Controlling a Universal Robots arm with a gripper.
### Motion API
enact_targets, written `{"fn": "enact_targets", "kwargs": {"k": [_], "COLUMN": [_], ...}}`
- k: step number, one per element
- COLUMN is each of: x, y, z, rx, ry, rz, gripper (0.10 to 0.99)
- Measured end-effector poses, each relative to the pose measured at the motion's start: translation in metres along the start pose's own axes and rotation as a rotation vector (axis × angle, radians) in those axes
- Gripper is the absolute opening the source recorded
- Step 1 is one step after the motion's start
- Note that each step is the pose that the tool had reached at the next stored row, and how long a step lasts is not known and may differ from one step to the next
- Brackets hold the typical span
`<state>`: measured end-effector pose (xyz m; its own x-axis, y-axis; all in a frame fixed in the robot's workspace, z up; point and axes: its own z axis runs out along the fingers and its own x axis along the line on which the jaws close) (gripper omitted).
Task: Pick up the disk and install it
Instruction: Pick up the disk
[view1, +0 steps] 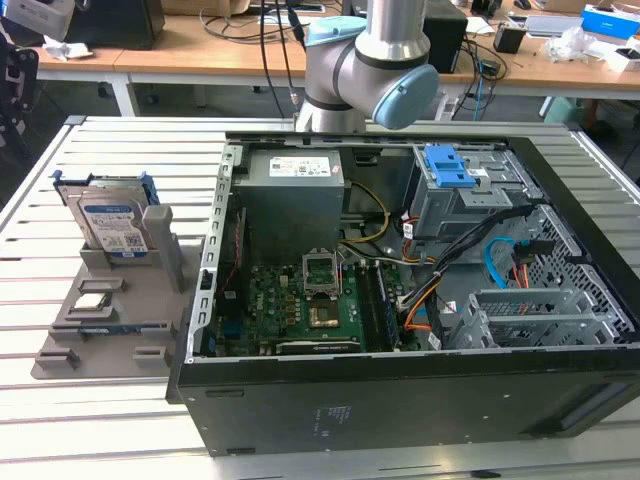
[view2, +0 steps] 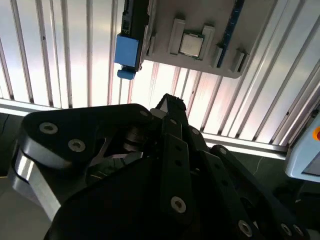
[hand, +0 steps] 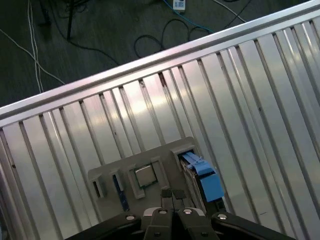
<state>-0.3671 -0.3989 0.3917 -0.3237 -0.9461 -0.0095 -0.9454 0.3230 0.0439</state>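
The disk (view1: 112, 222), silver with a white-and-blue label and a bright blue bracket, stands on edge in a grey holder (view1: 120, 300) at the exterior view's left. In both wrist views I look down on its blue bracket (hand: 204, 176) (view2: 126, 50) from well above. My gripper (hand: 172, 193) (view2: 170, 102) is shut with nothing between its black fingers. It hangs high over the holder, apart from the disk.
The open computer case (view1: 400, 400) lies right of the holder, with a grey drive cage and its blue latch (view1: 447, 165) at the back. A small square chip (hand: 145, 176) sits in the holder. The arm (view1: 370, 60) rises behind the case. The table is ribbed metal (hand: 240, 100).
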Motion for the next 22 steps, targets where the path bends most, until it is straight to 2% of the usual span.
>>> {"fn": "enact_targets", "kwargs": {"k": [6,17,22], "x": [0.0000,0.0000,0.0000], "y": [0.0000,0.0000,0.0000], "z": [0.0000,0.0000,0.0000], "rx": [-0.001,-0.002,-0.003], "ry": [0.0050,0.0112,0.0130], "rz": [-0.114,-0.253,-0.295], "gripper": [0.106,0.106,0.106]}}
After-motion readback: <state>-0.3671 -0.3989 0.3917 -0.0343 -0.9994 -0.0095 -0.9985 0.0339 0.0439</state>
